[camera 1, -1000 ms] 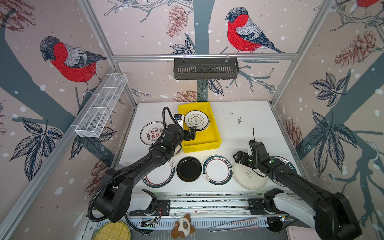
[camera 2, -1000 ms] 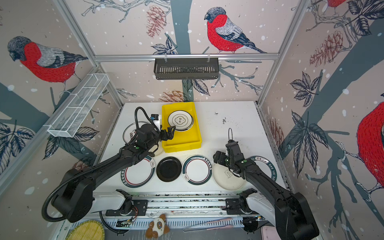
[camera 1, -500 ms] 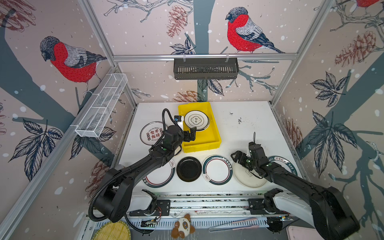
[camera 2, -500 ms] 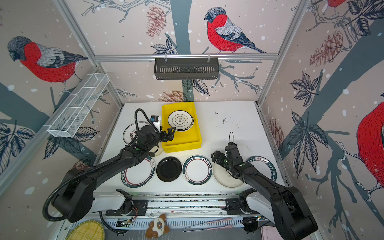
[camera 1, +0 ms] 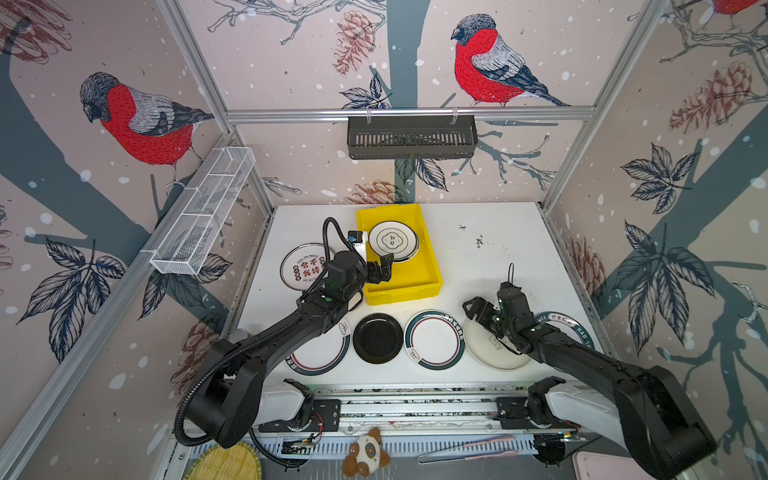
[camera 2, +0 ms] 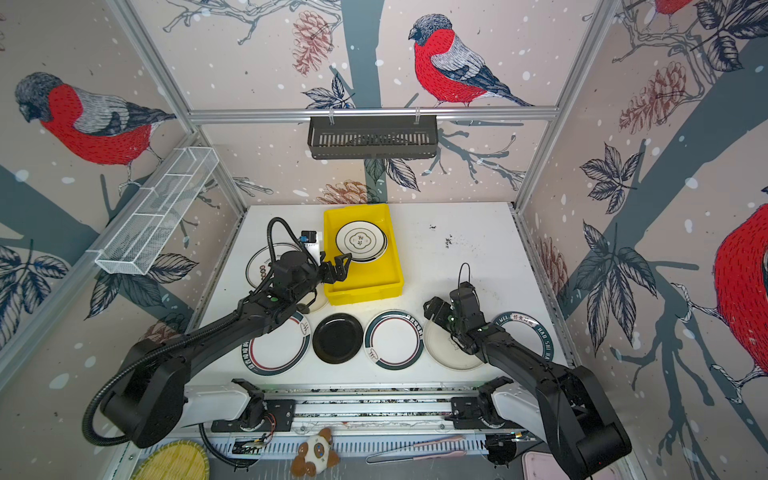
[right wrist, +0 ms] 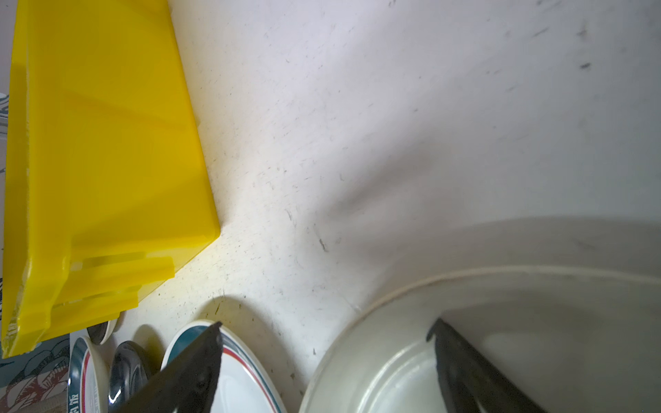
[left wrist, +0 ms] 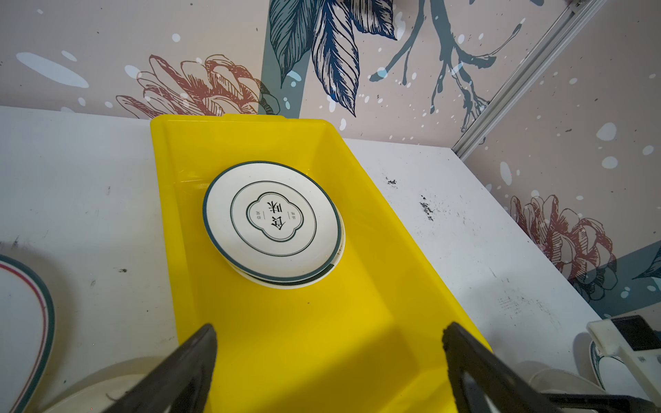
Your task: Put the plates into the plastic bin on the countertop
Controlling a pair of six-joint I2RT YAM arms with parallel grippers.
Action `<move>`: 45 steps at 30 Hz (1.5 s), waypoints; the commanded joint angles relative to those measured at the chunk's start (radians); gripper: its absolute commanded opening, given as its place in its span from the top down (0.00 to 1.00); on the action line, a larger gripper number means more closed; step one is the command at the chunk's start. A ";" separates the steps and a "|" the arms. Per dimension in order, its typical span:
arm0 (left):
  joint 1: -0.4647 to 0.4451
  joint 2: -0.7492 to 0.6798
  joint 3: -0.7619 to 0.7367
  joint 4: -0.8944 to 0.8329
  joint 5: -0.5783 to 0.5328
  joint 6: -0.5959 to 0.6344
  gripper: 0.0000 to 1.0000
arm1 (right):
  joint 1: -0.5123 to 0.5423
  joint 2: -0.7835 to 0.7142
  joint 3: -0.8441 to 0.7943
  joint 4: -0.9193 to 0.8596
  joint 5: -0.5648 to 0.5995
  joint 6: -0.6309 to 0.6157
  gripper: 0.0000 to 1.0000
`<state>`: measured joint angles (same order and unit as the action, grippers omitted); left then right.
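Right pincer (camera 1: 477, 308) has barely moved, jaws wide, spanning the rim of the round cream plate (camera 1: 486, 357) on the white bench (camera 1: 498, 257), lower right; lower it squarely before pinching for the yellow plastic bin (camera 1: 401, 293).

Did a head count. Plates out on the counter (camera 1: 498, 249): seven. That's two with teal-and-red rims (front-left plate (camera 1: 322, 359), middle plate (camera 1: 434, 340)), one black plate (camera 1: 377, 338), one plain cream plate (camera 1: 486, 353), a second cream plate (left wrist: 89, 389) mostly hidden under an arm, one plate with red lettering (camera 1: 301, 266) and one plate with a lettered teal band (camera 1: 577, 328). One yellow bin (camera 1: 428, 270) holding a stack of plates (camera 1: 392, 241), at least two, can't tell beyond that. Two baskets up on the walls: one black basket (camera 1: 411, 137), one white wire basket (camera 1: 203, 212). Two robot arms, left arm (camera 1: 291, 332) and right arm (camera 1: 582, 357). One stuffed toy (camera 1: 365, 453), one woven yellow disc (camera 1: 224, 463)
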<state>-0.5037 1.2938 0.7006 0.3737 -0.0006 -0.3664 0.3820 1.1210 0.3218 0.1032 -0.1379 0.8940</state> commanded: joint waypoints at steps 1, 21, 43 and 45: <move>0.001 -0.010 0.008 0.012 0.000 -0.001 0.03 | -0.006 0.017 0.009 0.052 0.028 0.021 0.07; 0.001 -0.036 -0.009 -0.004 0.003 -0.014 0.03 | -0.029 0.197 0.159 0.167 -0.004 -0.007 0.06; 0.001 -0.074 -0.026 -0.033 -0.005 -0.019 0.03 | -0.059 0.521 0.379 0.297 -0.068 -0.041 0.06; 0.001 -0.084 -0.029 -0.039 -0.008 -0.018 0.03 | -0.067 0.555 0.412 0.307 -0.069 -0.049 0.06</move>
<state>-0.5037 1.2232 0.6754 0.3298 0.0002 -0.3855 0.3218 1.6501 0.7036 0.3515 -0.1909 0.8593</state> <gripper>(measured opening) 0.972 0.939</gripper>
